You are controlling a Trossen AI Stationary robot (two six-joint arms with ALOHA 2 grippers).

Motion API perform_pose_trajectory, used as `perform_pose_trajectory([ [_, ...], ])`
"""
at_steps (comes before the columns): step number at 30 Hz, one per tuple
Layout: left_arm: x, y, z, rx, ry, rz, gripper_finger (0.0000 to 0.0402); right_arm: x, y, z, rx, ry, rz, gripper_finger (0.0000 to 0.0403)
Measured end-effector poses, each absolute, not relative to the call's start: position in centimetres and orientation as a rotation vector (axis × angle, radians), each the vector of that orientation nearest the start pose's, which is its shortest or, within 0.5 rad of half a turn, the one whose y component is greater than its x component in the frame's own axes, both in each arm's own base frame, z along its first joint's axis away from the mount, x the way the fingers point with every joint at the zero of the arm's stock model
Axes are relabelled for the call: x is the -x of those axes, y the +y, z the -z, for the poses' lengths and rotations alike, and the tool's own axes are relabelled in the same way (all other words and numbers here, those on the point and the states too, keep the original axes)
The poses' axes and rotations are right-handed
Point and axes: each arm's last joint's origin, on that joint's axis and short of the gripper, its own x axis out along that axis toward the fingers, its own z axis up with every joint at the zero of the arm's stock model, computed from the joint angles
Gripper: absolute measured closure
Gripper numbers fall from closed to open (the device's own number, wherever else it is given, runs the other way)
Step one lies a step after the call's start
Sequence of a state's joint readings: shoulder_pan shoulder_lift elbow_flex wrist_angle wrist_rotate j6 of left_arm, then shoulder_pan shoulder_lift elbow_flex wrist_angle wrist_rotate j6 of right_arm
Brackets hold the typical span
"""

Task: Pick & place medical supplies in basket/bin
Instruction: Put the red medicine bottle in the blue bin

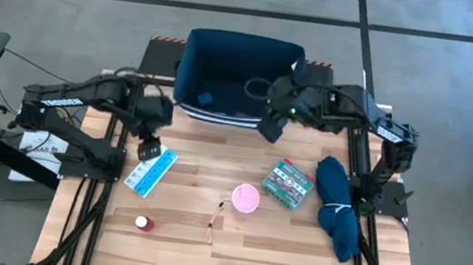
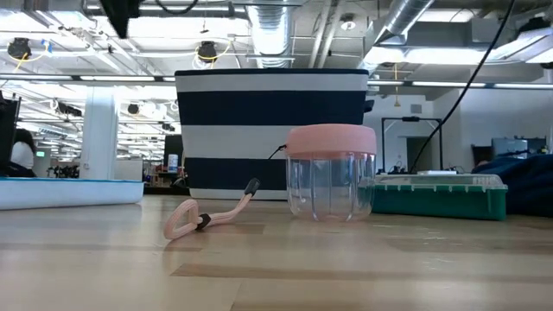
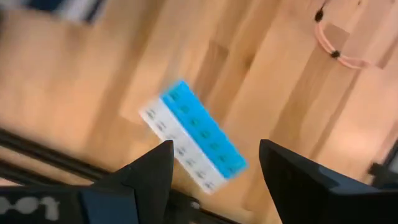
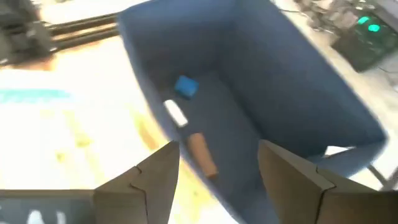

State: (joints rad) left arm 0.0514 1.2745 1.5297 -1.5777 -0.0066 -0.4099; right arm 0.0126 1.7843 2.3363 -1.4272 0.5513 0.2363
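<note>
The navy striped bin (image 1: pixel 241 60) stands at the table's far edge. In the right wrist view a blue cube (image 4: pixel 186 86), a small white piece (image 4: pixel 176 113) and a brown bar (image 4: pixel 202 154) lie on its floor. My right gripper (image 1: pixel 271 126) hovers open at the bin's near wall. My left gripper (image 1: pixel 150 150) hangs open above the far end of the light-blue pill organiser (image 1: pixel 150 174), which lies flat on the table and shows between the fingers (image 3: pixel 193 137). The green first-aid box (image 1: pixel 288 183), the pink-lidded round cup (image 1: pixel 245 198) and the red-white bottle (image 1: pixel 143 223) also rest on the table.
A pink looped cord (image 1: pixel 216 220) lies near the cup. The long dark-blue cloth (image 1: pixel 339 205) lies along the table's right side. In the low view the cup (image 2: pixel 332 173) and the green box (image 2: pixel 436 194) stand in front of the bin (image 2: pixel 272 130).
</note>
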Motion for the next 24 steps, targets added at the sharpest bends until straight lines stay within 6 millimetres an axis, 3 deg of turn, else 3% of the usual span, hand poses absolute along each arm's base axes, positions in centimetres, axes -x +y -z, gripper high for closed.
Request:
perform_pose_trajectory([
  [3,-18.9,-1.0,-36.9,0.464,1.36,-0.276,0.0178,-31.6,0.3,-46.7,0.051,0.794,0.553,0.0202],
  [12,-19.0,-7.2,-33.2,0.418,1.444,-0.251,0.0178,-33.5,3.2,-44.1,0.134,0.92,0.481,0.0225],
  [24,-18.1,-14.0,-29.7,0.393,1.428,-0.269,0.0178,-36.3,4.1,-40.2,0.217,1.086,0.472,0.0241],
])
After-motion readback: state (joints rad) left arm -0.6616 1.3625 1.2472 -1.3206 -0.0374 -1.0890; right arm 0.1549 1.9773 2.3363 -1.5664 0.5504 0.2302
